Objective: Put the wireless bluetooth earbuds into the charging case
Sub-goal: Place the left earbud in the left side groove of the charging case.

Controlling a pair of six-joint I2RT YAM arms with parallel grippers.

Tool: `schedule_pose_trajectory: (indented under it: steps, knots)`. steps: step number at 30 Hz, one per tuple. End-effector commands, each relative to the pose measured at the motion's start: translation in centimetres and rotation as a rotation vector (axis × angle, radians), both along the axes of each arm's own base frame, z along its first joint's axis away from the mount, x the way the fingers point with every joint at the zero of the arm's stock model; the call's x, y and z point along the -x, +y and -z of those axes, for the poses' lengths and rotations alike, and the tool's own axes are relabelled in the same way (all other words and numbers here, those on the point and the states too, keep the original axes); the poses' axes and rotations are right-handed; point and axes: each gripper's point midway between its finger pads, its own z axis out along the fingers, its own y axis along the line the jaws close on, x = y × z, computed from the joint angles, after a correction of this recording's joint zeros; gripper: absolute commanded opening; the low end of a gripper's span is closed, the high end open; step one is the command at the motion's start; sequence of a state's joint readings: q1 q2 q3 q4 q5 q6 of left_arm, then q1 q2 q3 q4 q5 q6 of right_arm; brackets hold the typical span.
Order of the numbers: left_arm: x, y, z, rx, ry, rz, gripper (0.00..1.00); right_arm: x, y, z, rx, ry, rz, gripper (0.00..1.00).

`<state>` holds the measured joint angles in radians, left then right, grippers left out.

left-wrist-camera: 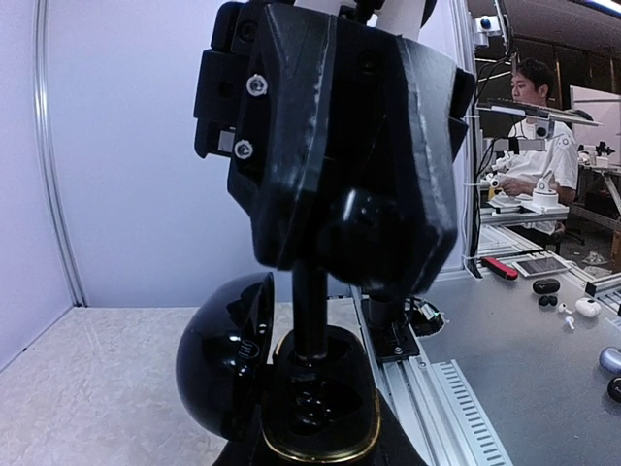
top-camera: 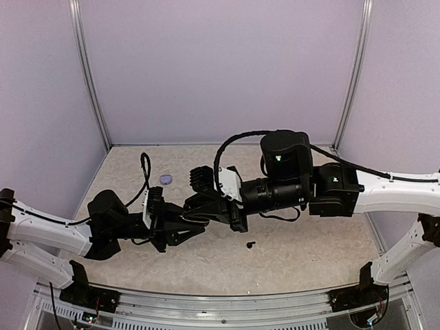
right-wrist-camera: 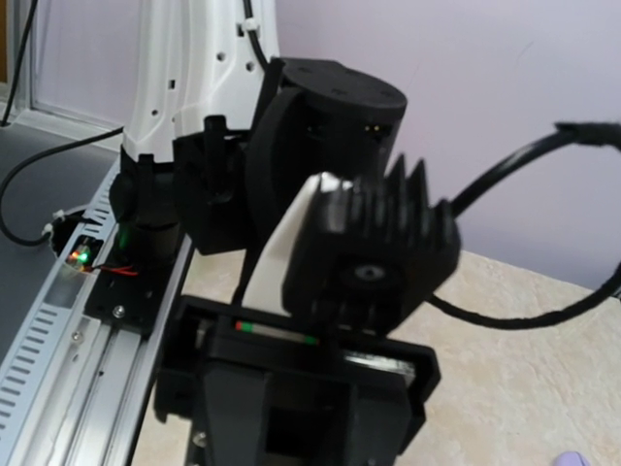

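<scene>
In the left wrist view, my left gripper (left-wrist-camera: 320, 452) is shut on the base of a glossy black charging case (left-wrist-camera: 320, 413) with a gold rim. Its lid (left-wrist-camera: 218, 354) stands open to the left. My right gripper (left-wrist-camera: 340, 233) comes down from above, shut on a black earbud whose stem (left-wrist-camera: 310, 311) reaches into the case's cavity. In the top view both grippers meet mid-table, left gripper (top-camera: 187, 230) and right gripper (top-camera: 203, 206), and they hide the case. A second black earbud (top-camera: 250, 245) lies loose on the table to their right.
A small purple disc (top-camera: 166, 179) lies at the back left. Lilac walls enclose the table, and an aluminium rail (top-camera: 227, 313) runs along the near edge. The right wrist view is filled by the left arm's finned camera (right-wrist-camera: 374, 257).
</scene>
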<state>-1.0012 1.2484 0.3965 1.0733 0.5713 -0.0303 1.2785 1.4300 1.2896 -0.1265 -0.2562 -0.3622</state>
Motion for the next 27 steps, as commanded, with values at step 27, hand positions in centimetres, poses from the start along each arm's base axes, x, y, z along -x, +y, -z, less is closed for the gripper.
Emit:
schedule_pose_trajectory:
  steps: [27]
  knots:
    - [0.2, 0.7, -2.7, 0.064, -0.058, -0.025, 0.0, -2.0, 1.1, 1.3, 0.008, -0.001, 0.089, 0.18]
